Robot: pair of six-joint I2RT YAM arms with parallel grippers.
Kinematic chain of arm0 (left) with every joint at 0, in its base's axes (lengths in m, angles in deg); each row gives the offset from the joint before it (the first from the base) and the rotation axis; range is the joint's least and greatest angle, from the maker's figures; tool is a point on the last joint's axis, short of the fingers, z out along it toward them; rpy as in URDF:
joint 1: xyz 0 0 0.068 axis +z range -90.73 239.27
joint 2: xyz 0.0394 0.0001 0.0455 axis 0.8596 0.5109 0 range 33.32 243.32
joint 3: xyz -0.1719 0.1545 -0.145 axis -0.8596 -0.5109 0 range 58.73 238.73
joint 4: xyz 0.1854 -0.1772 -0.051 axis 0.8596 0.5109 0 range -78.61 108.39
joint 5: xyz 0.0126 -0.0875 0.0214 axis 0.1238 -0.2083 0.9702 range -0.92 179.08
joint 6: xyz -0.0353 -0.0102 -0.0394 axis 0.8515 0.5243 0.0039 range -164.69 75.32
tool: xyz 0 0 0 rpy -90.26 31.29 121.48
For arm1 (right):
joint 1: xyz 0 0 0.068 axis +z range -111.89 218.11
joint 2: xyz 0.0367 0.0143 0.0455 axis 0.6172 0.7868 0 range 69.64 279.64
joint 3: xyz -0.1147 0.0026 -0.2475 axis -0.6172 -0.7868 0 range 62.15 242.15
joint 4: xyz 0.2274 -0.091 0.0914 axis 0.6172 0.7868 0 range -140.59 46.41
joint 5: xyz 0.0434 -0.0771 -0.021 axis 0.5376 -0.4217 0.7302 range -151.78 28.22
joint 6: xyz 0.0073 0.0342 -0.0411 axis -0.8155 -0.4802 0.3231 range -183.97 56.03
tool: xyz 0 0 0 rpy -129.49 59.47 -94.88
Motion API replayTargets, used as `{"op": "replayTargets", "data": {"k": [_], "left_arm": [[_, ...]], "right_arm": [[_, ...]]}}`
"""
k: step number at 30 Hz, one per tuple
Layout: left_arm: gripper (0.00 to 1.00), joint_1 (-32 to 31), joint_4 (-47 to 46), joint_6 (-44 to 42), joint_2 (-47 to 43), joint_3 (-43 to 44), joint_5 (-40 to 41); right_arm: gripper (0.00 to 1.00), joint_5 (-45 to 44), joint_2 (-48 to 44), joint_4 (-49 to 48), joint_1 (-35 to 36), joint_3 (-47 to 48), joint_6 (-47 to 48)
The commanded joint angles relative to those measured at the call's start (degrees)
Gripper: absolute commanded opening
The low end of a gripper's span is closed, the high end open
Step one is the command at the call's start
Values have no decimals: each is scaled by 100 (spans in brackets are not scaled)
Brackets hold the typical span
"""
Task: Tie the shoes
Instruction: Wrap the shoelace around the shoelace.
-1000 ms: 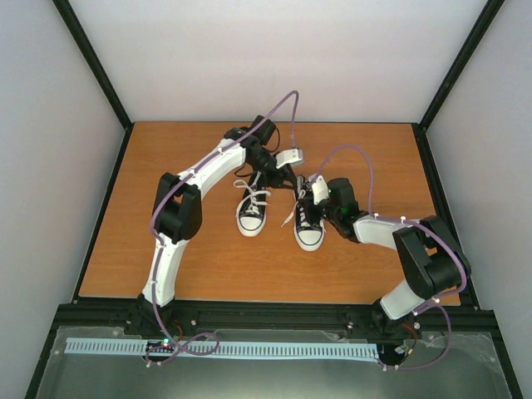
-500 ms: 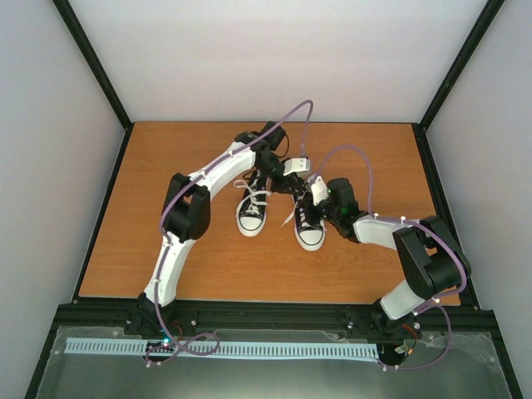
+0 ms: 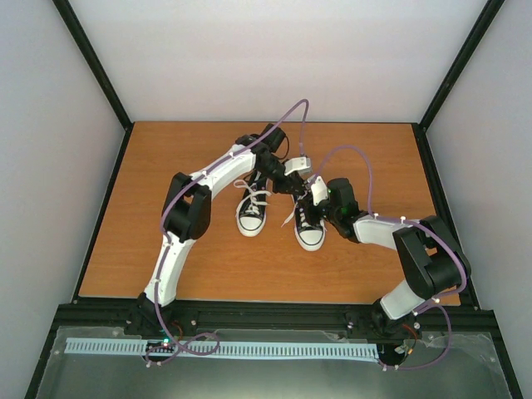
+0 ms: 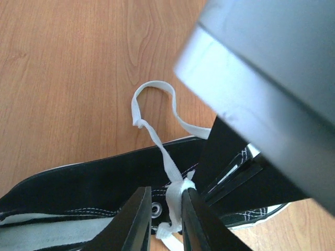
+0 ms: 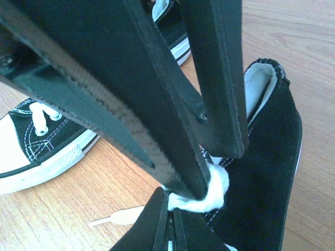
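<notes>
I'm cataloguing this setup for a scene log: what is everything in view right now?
shoes: two, black with white toe caps, mid-table
laces: white, trailing off the shoes
table: one, orange-brown wood
walls: three, pale grey, around the table
cables: purple, looping over both arms
arms: two, white and black, from the near edge
left gripper: black, narrowly open around a lace
right gripper: black, shut on a lace
</notes>
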Motion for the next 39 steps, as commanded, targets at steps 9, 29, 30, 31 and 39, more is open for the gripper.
{"op": "replayTargets", "data": {"k": [9,29,30,31,39], "left_arm": [[9,-117,10,257,-1,20,-530],[1,-61,-400,1045,-465,-596,159],[1,-61,-450,1095,-493,-664,158],[1,-61,-491,1136,-533,-730,141],[1,-61,-721,1500,-719,-945,55]], "right_arm": [[3,93,-51,65,43,117,105],[46,-2001,-2017,3939,-89,477,-1660],[47,-1942,-2087,4017,-116,359,-1880],[48,-1752,-2139,3965,-135,223,-2036],[46,-179,-1500,2725,-481,-219,-2720]]}}
